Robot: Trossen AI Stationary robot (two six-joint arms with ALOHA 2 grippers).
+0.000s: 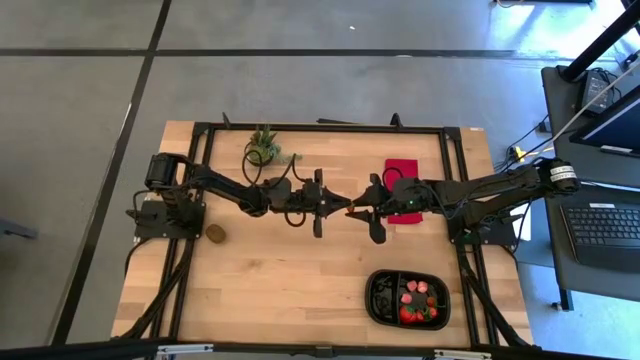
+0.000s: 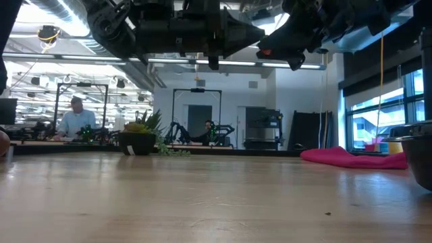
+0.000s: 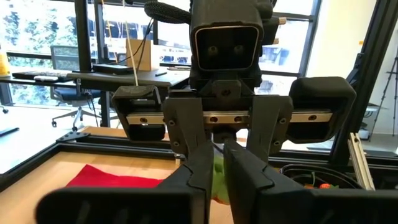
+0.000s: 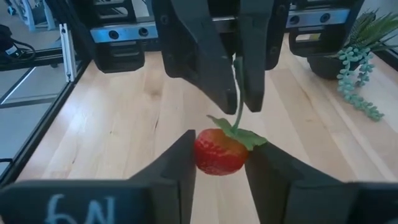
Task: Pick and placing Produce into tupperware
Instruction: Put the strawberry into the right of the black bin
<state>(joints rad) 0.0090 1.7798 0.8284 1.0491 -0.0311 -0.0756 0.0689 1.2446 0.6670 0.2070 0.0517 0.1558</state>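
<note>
The right claw (image 4: 219, 163) is clamped on a strawberry (image 4: 219, 151) in mid-air over the table's middle; its stem is pinched by the left claw (image 4: 233, 93). Several fruits are already held in the tray (image 1: 377, 302); a kiwi (image 1: 215, 234) is left out.

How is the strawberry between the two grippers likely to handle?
Probably light: the left gripper pinches the strawberry by its thin stem. That stem looks bendy, so it may swing. Its rounded sides could slip from the right gripper.

Robotics lab: distant robot rigs (image 2: 202, 128), desks (someone seated (image 2: 74, 118)).
</note>
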